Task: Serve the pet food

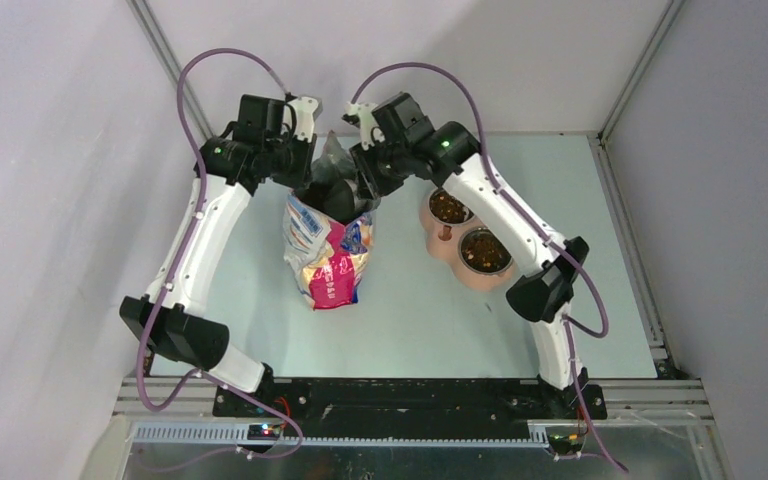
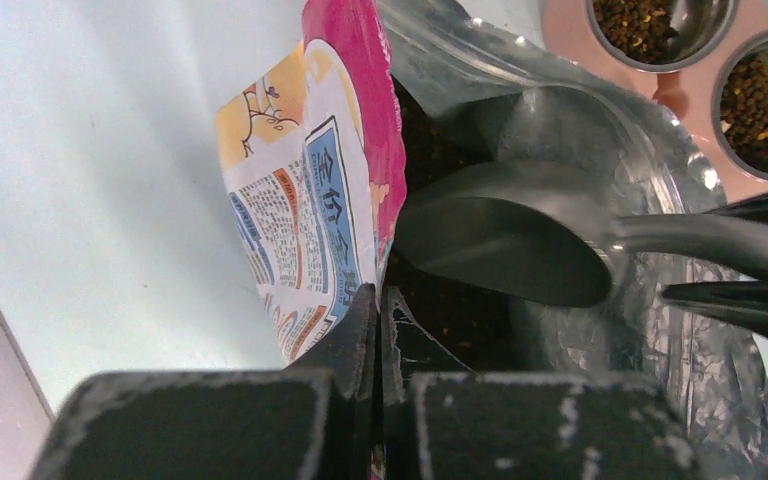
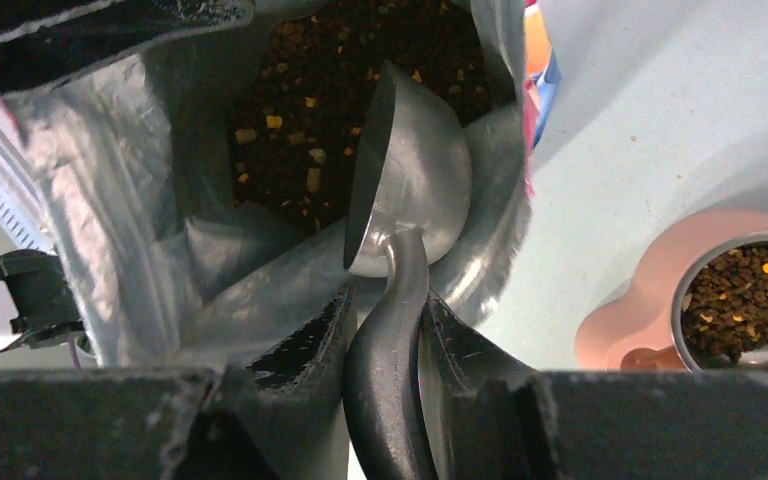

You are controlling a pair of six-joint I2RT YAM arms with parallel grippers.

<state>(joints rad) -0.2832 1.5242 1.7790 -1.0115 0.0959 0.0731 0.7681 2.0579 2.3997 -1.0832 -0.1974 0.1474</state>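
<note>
The printed pet food bag (image 1: pixel 328 250) stands open left of the table's middle. Dark brown kibble (image 3: pixel 310 110) fills its foil inside. My left gripper (image 2: pixel 380 305) is shut on the bag's rim (image 2: pixel 360 200) and holds the mouth open. My right gripper (image 3: pixel 385 305) is shut on the handle of the grey metal scoop (image 3: pixel 410 180), whose bowl is tilted on its side inside the bag mouth, just above the kibble. The scoop (image 2: pixel 505 245) also shows in the left wrist view and looks empty. In the top view both grippers (image 1: pixel 305 170) (image 1: pixel 365 175) meet at the bag's top.
A pink double pet feeder (image 1: pixel 438 244) with two metal bowls stands right of the bag. Both bowls (image 1: pixel 450 207) (image 1: pixel 484 250) hold kibble. The right forearm passes over the feeder. Frame posts and walls border the table.
</note>
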